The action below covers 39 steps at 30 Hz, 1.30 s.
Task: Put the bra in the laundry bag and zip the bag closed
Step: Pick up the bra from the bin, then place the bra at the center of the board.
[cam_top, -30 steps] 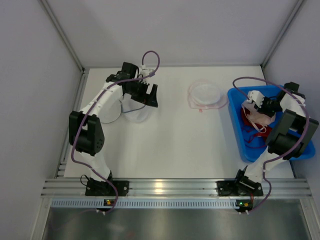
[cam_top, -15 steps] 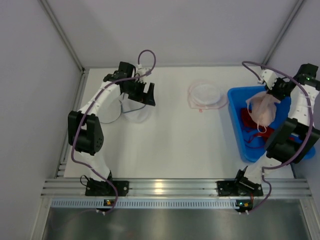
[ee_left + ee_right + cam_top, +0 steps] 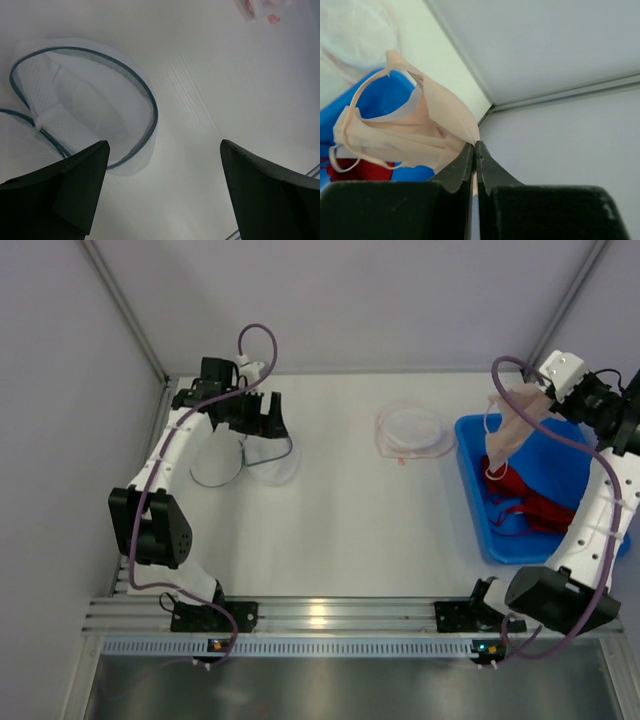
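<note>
A beige bra hangs from my right gripper, which is shut on its top edge and holds it above the back left corner of the blue bin. In the right wrist view the bra droops from the pinched fingertips of the gripper. A white mesh laundry bag with a dark blue rim lies open at the left of the table. My left gripper hovers open just beyond it, nothing between its fingers; the left wrist view shows the bag up and left of the gripper.
A red garment lies in the blue bin. A second round mesh bag with a pink rim lies at the table's back middle. Enclosure walls stand close behind the right gripper. The aluminium rail runs along the near edge.
My right gripper closed on the bra and lifted it out of the bin, up and toward the back. The left arm swung a little left and back over the bag.
</note>
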Tool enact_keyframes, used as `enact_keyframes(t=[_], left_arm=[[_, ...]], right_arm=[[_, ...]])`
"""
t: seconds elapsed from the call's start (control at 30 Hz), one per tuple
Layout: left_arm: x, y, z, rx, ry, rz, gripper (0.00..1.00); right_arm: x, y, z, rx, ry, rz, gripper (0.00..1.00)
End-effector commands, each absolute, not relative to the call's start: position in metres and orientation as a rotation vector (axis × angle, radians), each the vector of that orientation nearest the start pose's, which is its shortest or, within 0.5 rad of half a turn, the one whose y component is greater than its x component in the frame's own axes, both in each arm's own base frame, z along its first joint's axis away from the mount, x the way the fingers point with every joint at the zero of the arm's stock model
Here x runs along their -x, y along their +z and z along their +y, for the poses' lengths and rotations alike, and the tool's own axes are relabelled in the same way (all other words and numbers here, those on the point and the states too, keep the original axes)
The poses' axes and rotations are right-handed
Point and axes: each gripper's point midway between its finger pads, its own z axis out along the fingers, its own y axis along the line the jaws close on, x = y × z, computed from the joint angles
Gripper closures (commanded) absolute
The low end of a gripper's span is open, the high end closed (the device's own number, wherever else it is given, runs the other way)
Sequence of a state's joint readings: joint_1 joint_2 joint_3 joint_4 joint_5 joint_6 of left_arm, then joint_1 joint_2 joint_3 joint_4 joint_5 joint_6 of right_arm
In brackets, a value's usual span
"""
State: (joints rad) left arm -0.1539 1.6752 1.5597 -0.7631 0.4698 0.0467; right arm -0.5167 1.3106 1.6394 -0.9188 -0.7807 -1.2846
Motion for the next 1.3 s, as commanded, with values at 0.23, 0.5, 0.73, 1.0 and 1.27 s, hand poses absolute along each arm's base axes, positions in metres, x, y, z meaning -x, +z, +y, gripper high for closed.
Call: enact_keyframes(t=[0.23,0.5,0.73,1.0,1.27], left_arm=[[-0.383,0.23,-0.122,-0.381,-0.546,2.316,0.02],[-0.372,0.235,-0.108,-0.345,-0.505,2.303,0.02],[-0.359,0.237,-0.103,-0.336,-0.512,2.293,0.02],[-0.349,0.233,-0.091,-0.277,-0.516,2.302,0.03],[-0.341,0.202,-0.076,-0.065,-0.695,2.398,0.06]], right_arm=[[-0.293,0.492,0.033,1.07,-0.134,1.176,1.0],[-0.269,0.458,0.141,1.087,0.251,1.139,1.0],[-0.235,0.39,0.235,1.209,0.525,1.192,1.0],[-0.21,0.263,0.331,1.445,0.809,1.356,1.0],[-0.25,0.224,0.419,1.524,1.104,1.476,1.0]])
